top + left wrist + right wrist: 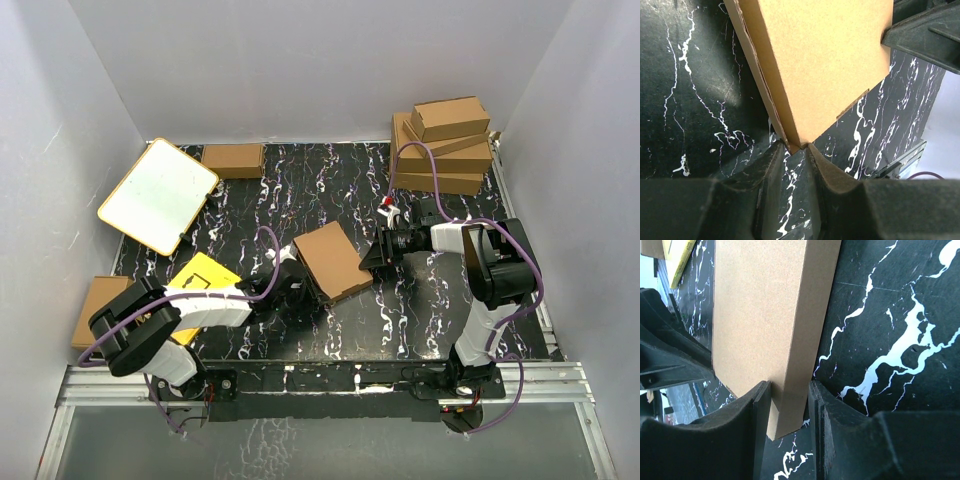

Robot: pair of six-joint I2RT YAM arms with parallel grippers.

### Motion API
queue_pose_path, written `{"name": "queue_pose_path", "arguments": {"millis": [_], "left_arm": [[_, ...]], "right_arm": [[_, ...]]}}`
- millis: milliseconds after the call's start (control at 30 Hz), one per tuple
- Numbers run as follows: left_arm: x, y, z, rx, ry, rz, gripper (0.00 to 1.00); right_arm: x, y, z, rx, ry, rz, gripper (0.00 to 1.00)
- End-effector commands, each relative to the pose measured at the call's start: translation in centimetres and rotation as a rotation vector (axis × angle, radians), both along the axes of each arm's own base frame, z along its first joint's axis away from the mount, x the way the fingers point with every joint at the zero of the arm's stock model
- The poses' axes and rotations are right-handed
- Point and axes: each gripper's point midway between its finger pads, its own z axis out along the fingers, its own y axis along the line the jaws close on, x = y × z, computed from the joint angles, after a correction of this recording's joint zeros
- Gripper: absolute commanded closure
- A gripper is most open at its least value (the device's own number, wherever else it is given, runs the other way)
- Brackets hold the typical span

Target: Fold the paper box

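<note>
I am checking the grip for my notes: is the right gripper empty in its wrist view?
No, the right gripper is closed on an edge of the paper box, which it presses from both sides.

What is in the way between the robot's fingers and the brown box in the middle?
Nothing visible. The right fingers clamp the paper box along one edge; the left fingers pinch its corner.
</note>
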Motion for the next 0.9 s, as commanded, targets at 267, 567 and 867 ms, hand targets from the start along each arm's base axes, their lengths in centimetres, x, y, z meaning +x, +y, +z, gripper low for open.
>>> {"name": "queue_pose_path", "arguments": {"millis": [267,567,867], "left_arm": [[0.6,-0.7,0.5,-0.023,-0.018,0.015,0.87],[0.6,-0.9,1.2,-0.033,-0.013,0.019,1.00],[0.2,-0.4,3.1,-0.021,-0.053,-0.030,0.65]], "right_arm": [[0.3,-0.4,-1.7,-0.074,-0.025,0.004,0.62],[0.2,-0.2,-1.6,-0.072,-0.026,0.008,0.62],[0.4,-0.2,-1.4,-0.075,-0.033,0.012,0.62]]}}
